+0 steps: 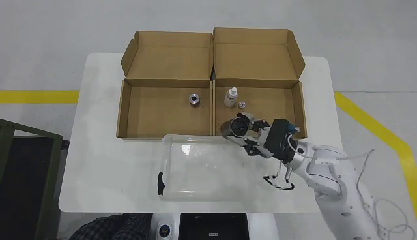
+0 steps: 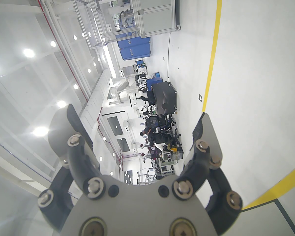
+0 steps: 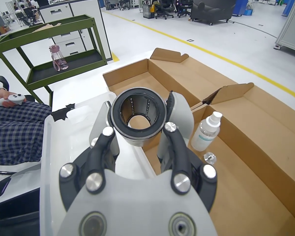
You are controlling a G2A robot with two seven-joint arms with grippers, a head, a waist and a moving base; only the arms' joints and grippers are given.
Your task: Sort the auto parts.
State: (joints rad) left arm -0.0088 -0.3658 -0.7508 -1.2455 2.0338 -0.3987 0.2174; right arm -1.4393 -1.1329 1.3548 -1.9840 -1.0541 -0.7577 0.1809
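Bottle (image 3: 206, 131) stands near bearing (image 3: 139, 119) in right claw (image 3: 139, 112).

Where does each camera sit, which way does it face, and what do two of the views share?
Top view: above the arms, looking down at the table and boxes; the right gripper shows.
Left wrist view: on the left wrist, facing out into the hall; the open left gripper shows.
Right wrist view: on the right wrist, facing across the boxes; its gripper, shut on a bearing, shows.
Shared: top and right wrist views both show the bearing, a bottle and the boxes.
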